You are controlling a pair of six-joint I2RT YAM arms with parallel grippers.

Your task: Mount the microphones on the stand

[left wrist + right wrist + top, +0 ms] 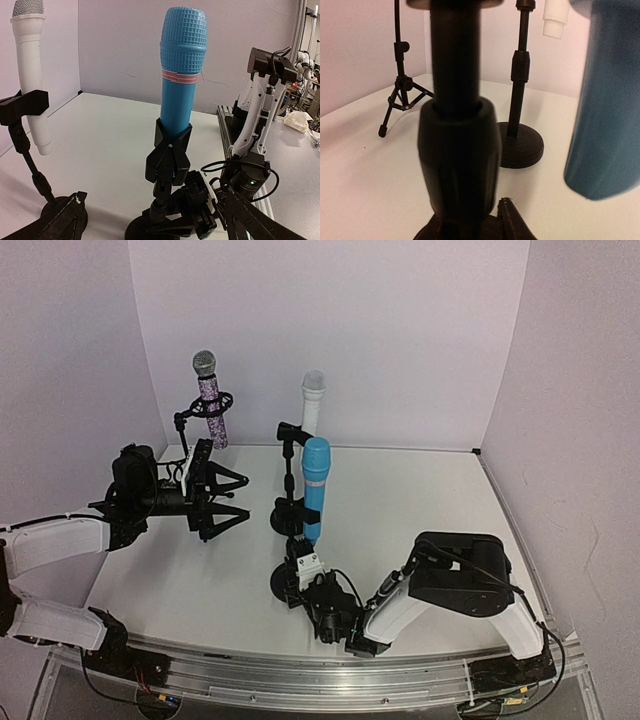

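Note:
The light blue microphone (315, 485) stands upright in the clip (169, 155) of the front stand (288, 585); it also shows in the left wrist view (181, 70) and the right wrist view (607, 100). The white microphone (312, 400) sits in the middle stand's clip (25, 106). The glittery purple microphone (210, 400) sits in the tripod stand at the back left. My right gripper (300, 575) is closing low on the front stand's pole (457, 125), one fingertip (512, 220) showing beside it. My left gripper (240, 498) is open and empty, left of the blue microphone.
The white microphone's stand has a round black base (520, 145) just behind the front stand. The tripod legs (402, 95) spread at the back left. White walls close the table at the back and both sides. A metal rail (300, 675) runs along the near edge.

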